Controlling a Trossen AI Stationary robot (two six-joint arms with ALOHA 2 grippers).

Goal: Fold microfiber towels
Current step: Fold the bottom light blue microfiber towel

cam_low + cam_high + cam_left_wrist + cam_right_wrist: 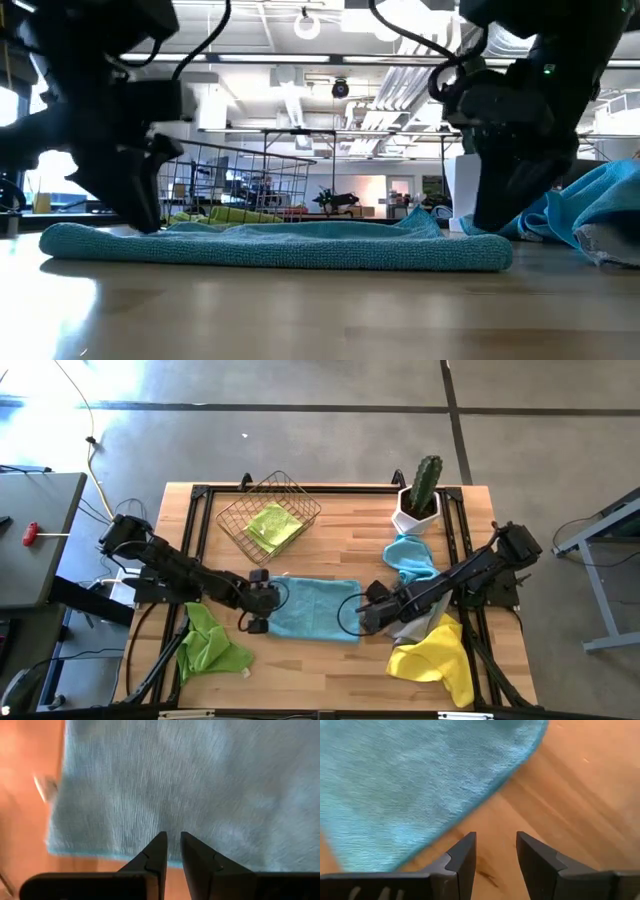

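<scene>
Fingers of the left gripper (172,851) stand narrow, a slim gap between their dark tips, with the edge of the flat light blue microfiber towel (313,608) pinched between them. That towel lies folded in the middle of the pale wooden table (330,680), and in the low view it forms a low, even slab on the boards. At its other end the right gripper (495,851) hangs with its fingers parted and empty, bare wood showing between them, just off the towel's rounded corner.

Farther out, a crumpled lime green microfiber towel (208,643) sits on the left arm's side near the table's front edge. A second light blue microfiber towel (411,557) lies bunched by the right arm, with a grey microfiber towel (418,626) and a rumpled yellow microfiber towel (437,658) beside it. Behind the middle towel stands a wire basket (268,518) holding another lime green cloth (274,524). A green cactus in a white pot (420,497) stands at the far right corner.
</scene>
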